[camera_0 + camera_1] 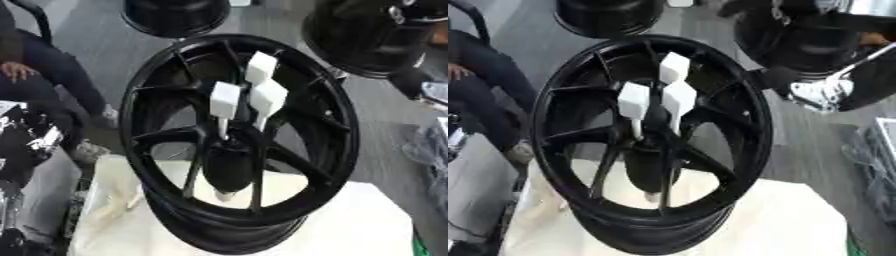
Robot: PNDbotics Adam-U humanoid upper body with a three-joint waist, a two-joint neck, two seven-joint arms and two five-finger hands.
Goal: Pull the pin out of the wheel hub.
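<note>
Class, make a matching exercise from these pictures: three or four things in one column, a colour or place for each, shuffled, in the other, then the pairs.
Things:
1. wheel hub
2. pins
3. cloth
4. second wheel

Descriptions:
A. white block heads, standing up at the hub's centre
B. cream, spread under the hub
C. black, on the floor at the top edge
D. black, spoked, tilted on the cloth

Pairs: 1-D, 2-A, 3-B, 4-C

black wheel hub [166, 100], white pins [225, 100]
</note>
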